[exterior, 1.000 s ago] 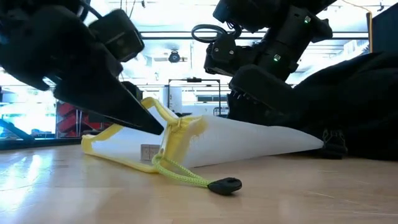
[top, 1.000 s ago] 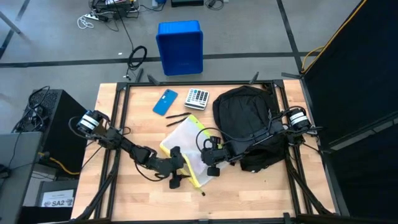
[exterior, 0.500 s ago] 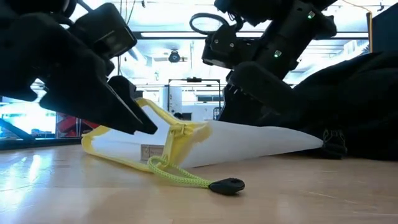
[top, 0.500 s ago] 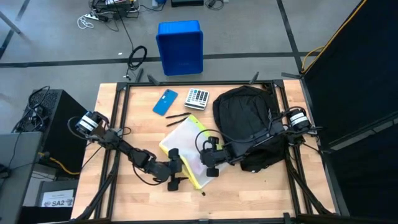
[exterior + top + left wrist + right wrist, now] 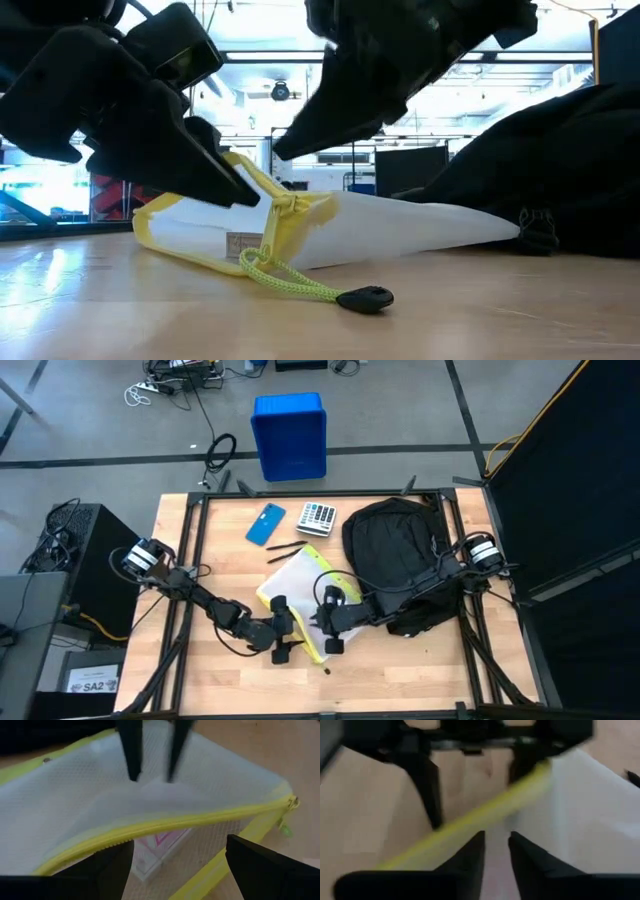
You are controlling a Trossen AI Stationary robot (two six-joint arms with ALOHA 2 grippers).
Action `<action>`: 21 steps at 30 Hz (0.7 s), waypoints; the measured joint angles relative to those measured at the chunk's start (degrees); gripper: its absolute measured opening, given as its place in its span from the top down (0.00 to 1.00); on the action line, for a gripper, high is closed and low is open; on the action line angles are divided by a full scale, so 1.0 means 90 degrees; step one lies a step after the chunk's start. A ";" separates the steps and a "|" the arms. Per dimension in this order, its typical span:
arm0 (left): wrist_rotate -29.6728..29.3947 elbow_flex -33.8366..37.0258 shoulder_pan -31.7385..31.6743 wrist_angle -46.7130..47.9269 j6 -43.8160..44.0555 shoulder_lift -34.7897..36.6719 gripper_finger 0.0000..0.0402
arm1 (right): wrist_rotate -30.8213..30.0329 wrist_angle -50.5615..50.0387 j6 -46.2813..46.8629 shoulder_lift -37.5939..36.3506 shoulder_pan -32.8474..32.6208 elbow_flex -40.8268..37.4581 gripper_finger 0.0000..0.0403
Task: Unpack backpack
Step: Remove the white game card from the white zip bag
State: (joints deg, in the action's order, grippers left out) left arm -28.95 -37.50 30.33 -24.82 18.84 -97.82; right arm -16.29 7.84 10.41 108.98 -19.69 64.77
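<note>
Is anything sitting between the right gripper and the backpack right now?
Nothing visible does. The right gripper hovers over the yellow-edged mesh pouch, and the backpack lies just beyond it on the table's right side, beside the pouch. Only the right arm's own links cross that stretch.

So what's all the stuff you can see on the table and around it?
backpack: one, black, right part of the table
mesh pouch: one, white with yellow zip edge, table middle
pull cord: one, yellow with black tip, hanging from the pouch's zip
phone: one, blue, far side of the table
calculator: one, grey and white, beside the phone
bin: one, blue, on the floor beyond the table
left gripper: open, at the pouch's near edge
right gripper: over the pouch
</note>
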 joint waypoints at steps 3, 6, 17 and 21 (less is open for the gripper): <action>-0.0017 0.0000 0.0000 -0.0289 -0.0283 0.0000 0.30 | -0.0003 -0.0042 0.0004 -0.0001 -0.0024 -0.0002 0.67; -0.0018 0.0000 0.0000 -0.0625 -0.0628 0.0000 0.30 | -0.0013 -0.0025 0.0145 -0.0001 -0.0015 0.0000 0.51; -0.0020 -0.0027 0.0005 -0.0997 -0.1184 0.0000 0.30 | -0.0038 0.0174 0.0555 0.0018 0.0206 -0.0002 0.13; -0.0018 -0.0028 0.0005 -0.1154 -0.1409 0.0000 0.30 | 0.0264 0.0361 0.0614 0.0020 0.0286 -0.0002 0.10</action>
State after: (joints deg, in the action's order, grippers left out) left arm -29.11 -37.75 30.37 -35.21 6.16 -97.82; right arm -13.91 11.09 15.93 109.16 -17.11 64.75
